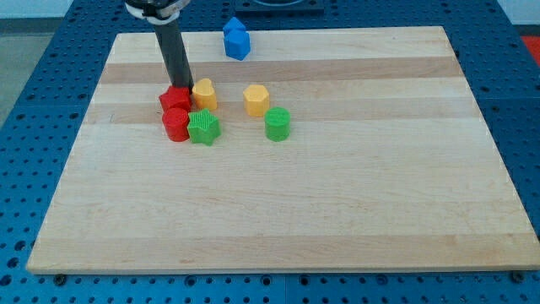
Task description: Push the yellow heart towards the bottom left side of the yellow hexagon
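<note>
The yellow heart [204, 93] sits left of centre near the view's top. The yellow hexagon [256, 99] lies to its right with a gap between them. My tip [181, 85] is at the end of the dark rod, just left of the yellow heart and at the top edge of a red block [175, 99]. It seems to touch that red block and stands close beside the heart.
A second red block [176, 124] lies below the first. A green star [203, 128] sits next to it, below the yellow heart. A green block [277, 123] lies below right of the hexagon. A blue block [236, 39] sits at the wooden board's [278, 211] top edge.
</note>
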`<action>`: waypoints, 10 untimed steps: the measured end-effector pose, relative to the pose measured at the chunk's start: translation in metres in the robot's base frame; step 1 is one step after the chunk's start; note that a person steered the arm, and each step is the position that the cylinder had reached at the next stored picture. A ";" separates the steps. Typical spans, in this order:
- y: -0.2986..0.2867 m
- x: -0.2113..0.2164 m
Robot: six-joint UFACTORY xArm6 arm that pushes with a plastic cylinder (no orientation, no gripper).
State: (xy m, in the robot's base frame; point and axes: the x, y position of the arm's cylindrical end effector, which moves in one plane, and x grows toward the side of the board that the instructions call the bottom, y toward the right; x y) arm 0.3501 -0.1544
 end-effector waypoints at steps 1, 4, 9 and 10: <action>-0.003 0.021; 0.009 0.017; 0.061 0.017; 0.037 0.016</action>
State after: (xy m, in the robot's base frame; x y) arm 0.3666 -0.1175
